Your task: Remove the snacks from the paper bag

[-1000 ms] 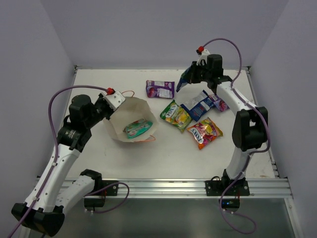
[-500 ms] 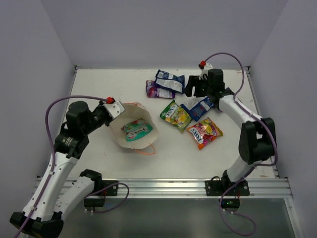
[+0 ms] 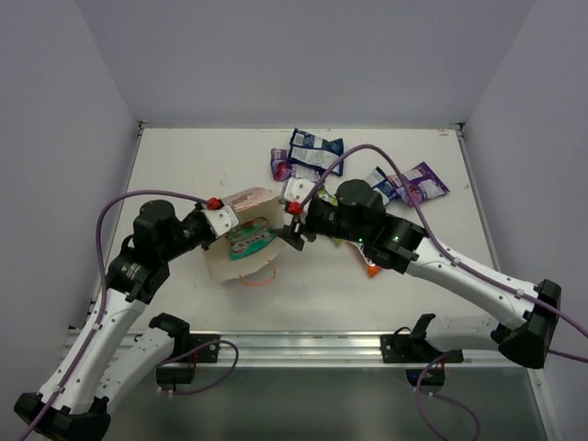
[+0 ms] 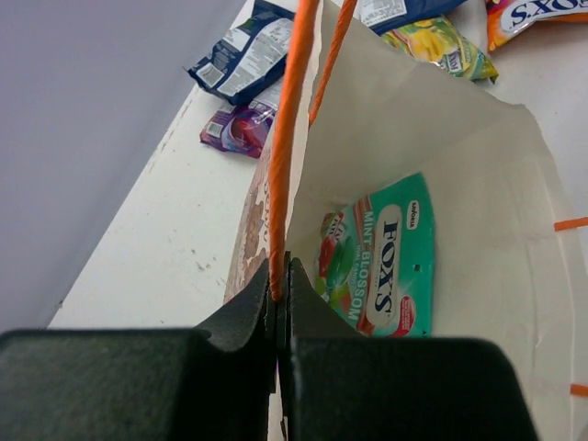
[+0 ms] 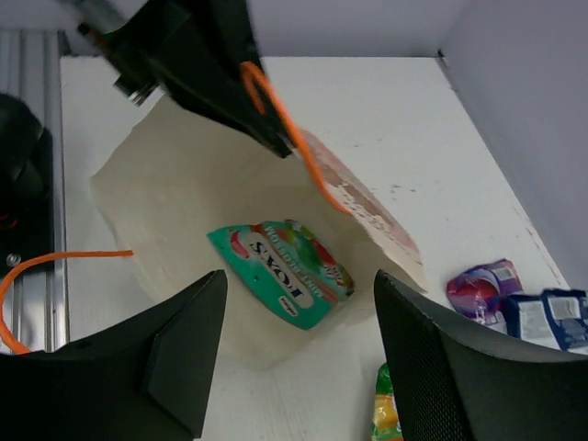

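**Bag on its side, one packet left inside**

Item: bag (image 3: 225, 262), beige paper, lying on the surface (image 3: 184, 165) with its mouth gaping towards the right jaws.

Contents: one teal packet (image 5: 285, 273), glossy with white lettering. It lies flat on the lower inside wall, straight ahead of the right jaws and just beyond their tips.

Left jaws: pressed together on the orange handle (image 4: 288, 138), pinching it beside the bag's upper rim and holding that rim up.

Right jaws: spread wide, nothing between them.

Change from a second ago: the right jaws were over the far-right packets, holding a blue packet. They have since crossed to the bag's mouth. That blue packet (image 3: 315, 150) now lies at the far edge, touching the purple packet (image 3: 278, 165). The bag has turned slightly.

Surroundings: a green-yellow packet (image 5: 386, 415) lies to the right of the right jaws, and a further pair of packets (image 3: 411, 184) well behind them. A second handle (image 3: 259, 276) loops on the surface. The pinched handle crosses the mouth above the teal packet.
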Available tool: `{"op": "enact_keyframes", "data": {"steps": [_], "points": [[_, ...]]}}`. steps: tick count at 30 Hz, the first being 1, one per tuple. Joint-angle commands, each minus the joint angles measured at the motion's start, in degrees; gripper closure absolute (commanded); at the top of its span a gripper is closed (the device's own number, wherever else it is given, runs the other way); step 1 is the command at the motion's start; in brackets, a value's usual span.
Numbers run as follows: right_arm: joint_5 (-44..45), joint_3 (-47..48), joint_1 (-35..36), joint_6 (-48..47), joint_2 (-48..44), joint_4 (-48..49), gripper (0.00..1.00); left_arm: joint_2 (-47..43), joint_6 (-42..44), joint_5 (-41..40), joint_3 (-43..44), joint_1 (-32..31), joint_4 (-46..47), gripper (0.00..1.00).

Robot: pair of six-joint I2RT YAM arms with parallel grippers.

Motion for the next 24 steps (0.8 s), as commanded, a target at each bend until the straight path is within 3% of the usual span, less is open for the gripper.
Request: {"op": "enact_keyframes", "data": {"steps": [1,9,16,24], "points": [[0.31,0.38,4.74,-11.17,4.62,-4.64,0.32,-0.3,0.27,-1.45,-0.68,-1.11,-1.2,1.0],[2.5,5.48,9.05,-17.33,16.92,-6.4,0.43,-0.39,0.27,-2.24,2.04,-2.08,-2.43,1.0],[8.74,4.08,12.13,-20.06,24.04,-0.87,0.46,-0.39,1.24,-1.1,1.95,-2.08,-2.43,1.0],[11.74,5.48,12.04,-25.42,31.0,-1.3,0.41,-0.57,2.21,-1.8,2.65,-2.08,-2.43,1.0]]}}
